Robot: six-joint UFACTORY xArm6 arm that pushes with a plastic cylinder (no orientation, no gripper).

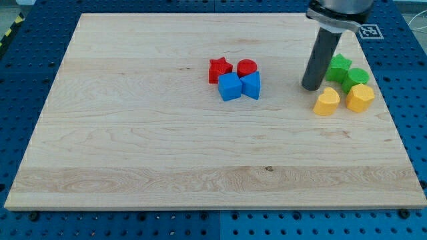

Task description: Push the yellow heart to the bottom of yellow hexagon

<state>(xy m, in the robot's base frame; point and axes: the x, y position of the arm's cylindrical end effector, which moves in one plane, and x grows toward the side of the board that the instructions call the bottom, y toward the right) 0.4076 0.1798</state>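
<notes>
Camera view shows my tip point(311, 87) just up-left of the yellow heart point(327, 102), apart; the yellow hexagon point(360, 98) sits beside it. My rod hides part of the green star point(339, 65) (no jaws here, just a bare rod).

On my desk point(133, 147), the red cylinder point(247, 67) anchors a tight cluster. A red star point(219, 69) sits just to its left in the view. A blue cube point(229, 87) lies below and left of it, a second blue block point(251, 85) directly below. Well to its right sit a green star point(339, 65) and another green block point(356, 77).
</notes>
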